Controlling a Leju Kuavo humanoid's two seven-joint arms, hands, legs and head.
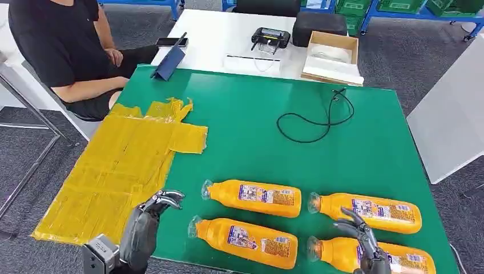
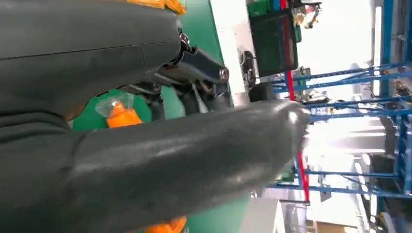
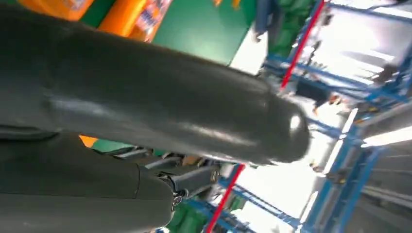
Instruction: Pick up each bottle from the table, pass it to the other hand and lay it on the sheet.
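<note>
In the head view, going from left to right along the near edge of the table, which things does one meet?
Yellow sheet → left hand → near-left bottle → right hand over the near-right bottle.

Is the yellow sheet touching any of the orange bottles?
Apart. In the head view, bare green mat separates the yellow sheet from the nearest bottles.

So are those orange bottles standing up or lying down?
Lying down: all four bottles rest on their sides on the green table, caps pointing left.

Bright even light, blurred wrist views
</note>
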